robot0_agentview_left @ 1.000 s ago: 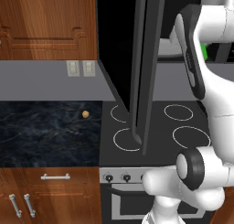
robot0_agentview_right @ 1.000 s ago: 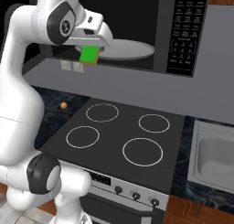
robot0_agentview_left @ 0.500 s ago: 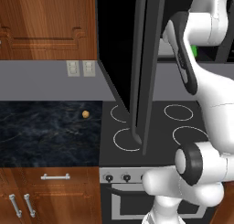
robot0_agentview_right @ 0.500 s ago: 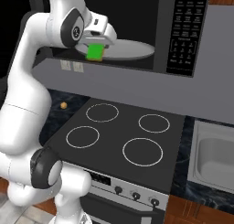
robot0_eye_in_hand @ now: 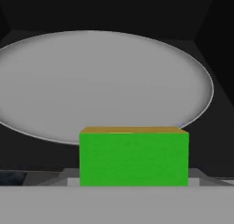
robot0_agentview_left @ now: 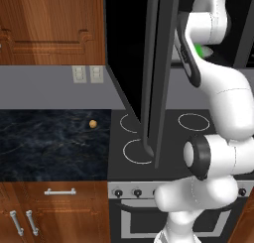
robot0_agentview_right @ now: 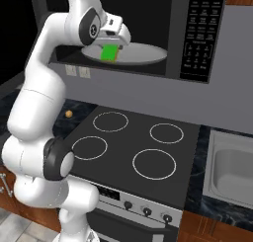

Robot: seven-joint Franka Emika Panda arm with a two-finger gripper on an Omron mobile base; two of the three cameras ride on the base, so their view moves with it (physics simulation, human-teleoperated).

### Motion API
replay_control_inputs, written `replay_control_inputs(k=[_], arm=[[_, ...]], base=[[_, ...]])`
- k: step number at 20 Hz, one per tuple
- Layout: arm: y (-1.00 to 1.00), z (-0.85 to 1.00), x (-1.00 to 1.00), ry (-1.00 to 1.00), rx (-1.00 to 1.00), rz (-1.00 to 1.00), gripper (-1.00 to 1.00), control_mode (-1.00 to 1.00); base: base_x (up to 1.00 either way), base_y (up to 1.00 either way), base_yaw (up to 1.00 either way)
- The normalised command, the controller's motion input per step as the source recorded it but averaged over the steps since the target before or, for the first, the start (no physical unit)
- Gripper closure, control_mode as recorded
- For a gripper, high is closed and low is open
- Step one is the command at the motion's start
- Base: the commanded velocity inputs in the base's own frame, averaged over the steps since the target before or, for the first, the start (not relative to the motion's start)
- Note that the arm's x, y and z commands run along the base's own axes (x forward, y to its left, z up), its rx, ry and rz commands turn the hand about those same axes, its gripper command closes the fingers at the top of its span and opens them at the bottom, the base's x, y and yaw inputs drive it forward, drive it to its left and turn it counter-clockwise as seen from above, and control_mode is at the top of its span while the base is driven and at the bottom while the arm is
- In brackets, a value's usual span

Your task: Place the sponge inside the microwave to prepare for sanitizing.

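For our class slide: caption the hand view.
Green sponge held just before the white plate inside the open microwave.

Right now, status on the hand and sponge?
Hand shut on green-and-yellow sponge, at open microwave's mouth. White round plate ahead. Nothing blocking.

Sponge [robot0_eye_in_hand: 134,158]: bright green face, yellow-orange strip along one edge. Microwave [robot0_agentview_right: 197,36]: grey frame, black interior, black keypad strip; round plate [robot0_eye_in_hand: 105,81] pale grey-white. Stovetop [robot0_agentview_right: 133,147] black with white burner rings. Countertop [robot0_agentview_left: 49,143] dark marbled. Cabinets [robot0_agentview_left: 49,24] reddish-brown wood.

Green sponge [robot0_eye_in_hand: 134,158] before the microwave's white plate [robot0_eye_in_hand: 105,81].
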Motion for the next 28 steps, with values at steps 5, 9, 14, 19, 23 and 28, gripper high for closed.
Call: replay_control_inputs(k=[5, 9, 14, 19, 23, 28], arm=[[0.00, 0.03, 0.48, 0.05, 0.00, 0.00, 1.00, -1.00], [0.00, 0.00, 0.34, 0.00, 0.00, 0.00, 1.00, -1.00], [0.00, -0.06, 0.30, 0.00, 0.00, 0.00, 1.00, -1.00], [0.00, -0.29, 0.21, 0.00, 0.00, 0.00, 1.00, -1.00], [0.00, -0.41, 0.18, 0.00, 0.00, 0.00, 1.00, -1.00], [0.00, -0.29, 0.23, 0.00, 0.00, 0.00, 1.00, -1.00]], base=[[0.00, 0.00, 0.00], [0.00, 0.00, 0.00], [0.00, 0.00, 0.00], [0.00, 0.00, 0.00], [0.00, 0.00, 0.00], [0.00, 0.00, 0.00]])
